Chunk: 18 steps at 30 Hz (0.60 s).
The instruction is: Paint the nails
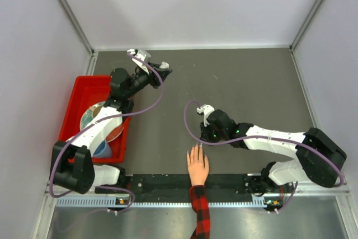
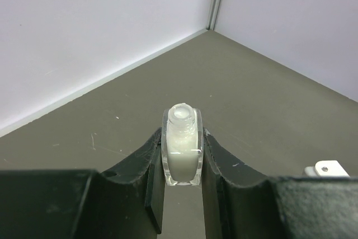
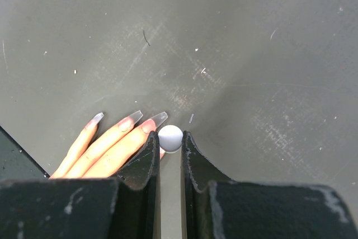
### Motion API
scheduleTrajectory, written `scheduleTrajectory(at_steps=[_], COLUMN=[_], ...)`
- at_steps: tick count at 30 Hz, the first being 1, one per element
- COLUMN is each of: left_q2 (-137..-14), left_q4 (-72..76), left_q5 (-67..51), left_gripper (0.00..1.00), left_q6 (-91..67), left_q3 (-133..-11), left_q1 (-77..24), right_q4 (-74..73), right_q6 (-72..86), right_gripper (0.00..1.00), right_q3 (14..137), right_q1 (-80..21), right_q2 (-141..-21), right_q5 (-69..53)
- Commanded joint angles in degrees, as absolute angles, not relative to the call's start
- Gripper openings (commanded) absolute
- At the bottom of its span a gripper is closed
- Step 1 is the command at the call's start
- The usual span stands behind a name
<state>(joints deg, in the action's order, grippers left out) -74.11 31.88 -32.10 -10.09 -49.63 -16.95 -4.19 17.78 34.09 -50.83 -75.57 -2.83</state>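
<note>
A light-skinned hand (image 1: 197, 166) in a red-and-black plaid sleeve lies flat at the table's near edge, fingers pointing away. Its long clear nails (image 3: 159, 119) show in the right wrist view, just left of my right gripper (image 3: 170, 141). That gripper is shut on a small round white cap (image 3: 170, 137), seen end-on right beside the nearest fingertip; whatever hangs below the cap is hidden. My left gripper (image 2: 182, 158) is raised at the back left and shut on a small clear glass bottle (image 2: 182, 148) of white liquid, upright with its neck open.
A red bin (image 1: 84, 80) holding bowls and plates stands at the left, beside the left arm. A black strip (image 1: 162, 182) runs along the near edge under the wrist. White walls enclose the grey table on three sides.
</note>
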Motion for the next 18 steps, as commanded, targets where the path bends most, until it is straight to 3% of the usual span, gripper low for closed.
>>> scheduleTrajectory(at_steps=[1,18], left_q2=[-72.25,-72.33], left_q4=[34.37,34.37], left_q5=[-31.91,-31.99], left_gripper=[0.0,0.0], left_q6=[-9.23,-9.23], left_q3=[-51.94,-52.03], left_q1=[-16.7,-16.61], right_q4=[-1.85,-1.14], right_q6=[17.84,16.61], right_gripper=[0.0,0.0], right_q3=[36.39,37.0], right_q1=[-50.27,-49.75], right_q2=[-76.2,-76.64], right_q5=[-2.2,-2.2])
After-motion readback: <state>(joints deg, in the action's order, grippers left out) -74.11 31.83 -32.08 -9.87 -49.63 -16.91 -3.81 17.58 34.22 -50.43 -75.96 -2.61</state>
